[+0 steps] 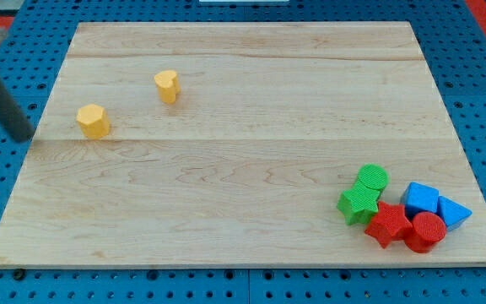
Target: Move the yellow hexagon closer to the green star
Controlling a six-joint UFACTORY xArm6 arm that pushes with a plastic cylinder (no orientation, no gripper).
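Pale wooden board (pixel 251 101) is lying on a blue pegboard, with the yellow hexagon (pixel 94 121) sitting near its far left edge and the green star (pixel 359 204) waiting well apart at the near right, touching a green cylinder (pixel 372 178) and a red star (pixel 387 225). My tip (pixel 24 137) is resting just left of the hexagon, off the board's edge, the rod leaning up-left, holding nothing, so I am judging the push as running right and nearward.

Board (pixel 243 127) layout:
Yellow hexagon (pixel 94 121), yellow heart (pixel 167 85) at its upper right; green star (pixel 359 204) lower right; my tip (pixel 24 135) off its left edge.
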